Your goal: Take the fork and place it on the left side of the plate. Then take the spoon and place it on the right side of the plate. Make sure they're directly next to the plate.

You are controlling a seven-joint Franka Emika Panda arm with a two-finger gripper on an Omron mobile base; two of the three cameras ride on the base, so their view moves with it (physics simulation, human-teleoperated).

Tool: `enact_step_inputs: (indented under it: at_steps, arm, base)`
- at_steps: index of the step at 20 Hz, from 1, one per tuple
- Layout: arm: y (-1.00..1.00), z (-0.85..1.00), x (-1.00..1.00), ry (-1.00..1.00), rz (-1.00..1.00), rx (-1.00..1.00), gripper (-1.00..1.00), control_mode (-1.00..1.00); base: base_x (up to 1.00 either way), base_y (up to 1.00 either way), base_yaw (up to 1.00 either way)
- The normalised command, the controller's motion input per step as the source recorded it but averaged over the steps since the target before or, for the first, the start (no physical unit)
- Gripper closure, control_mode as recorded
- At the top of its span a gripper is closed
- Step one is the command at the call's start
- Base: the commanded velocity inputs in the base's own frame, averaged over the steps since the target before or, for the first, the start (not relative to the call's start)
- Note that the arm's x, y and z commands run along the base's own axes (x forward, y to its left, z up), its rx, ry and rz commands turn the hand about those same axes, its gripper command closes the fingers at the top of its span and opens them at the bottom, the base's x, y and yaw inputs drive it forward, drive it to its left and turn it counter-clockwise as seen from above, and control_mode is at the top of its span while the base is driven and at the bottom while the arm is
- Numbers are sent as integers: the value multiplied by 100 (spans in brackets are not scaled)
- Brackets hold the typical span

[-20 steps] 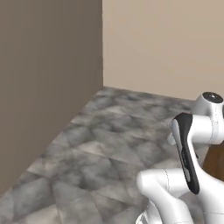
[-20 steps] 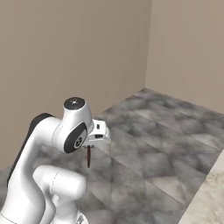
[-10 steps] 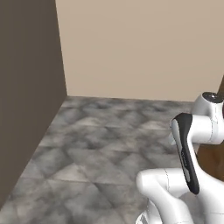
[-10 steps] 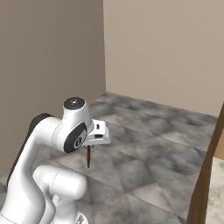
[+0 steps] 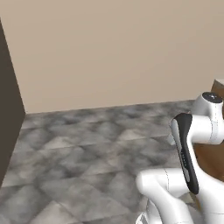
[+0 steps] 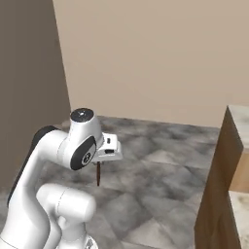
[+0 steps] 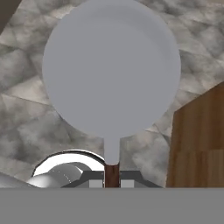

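One spoon [image 7: 111, 70] sits clamped in the jaws [image 7: 112, 177], its brown handle pinched between them and its grey bowl spreading wide in the hand view (seen from close up). From the right base view it hangs below the hand as a thin dark stick over grey marbled floor [image 6: 160, 189], near a wooden cabinet [image 6: 221, 185].

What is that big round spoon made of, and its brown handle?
The spoon bowl looks like dull grey metal: even grey, smooth, no shine. Its handle looks like dark wood, being reddish brown. It is rendered, so that is a guess. The pincer is shut on it.
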Motion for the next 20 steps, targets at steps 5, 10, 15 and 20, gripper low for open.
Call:
enact_step_inputs:
  at_steps: [5, 10, 15, 20]
  arm:
    - [0, 0, 0, 0, 0, 0, 100, 100]
    - [0, 0, 0, 0, 0, 0, 100, 100]
    - [0, 0, 0, 0, 0, 0, 100, 100]
    - [0, 0, 0, 0, 0, 0, 100, 100]
  base:
    - [91, 35, -46]
    - [90, 36, -46]
    - [90, 39, -46]
    - [89, 40, -46]
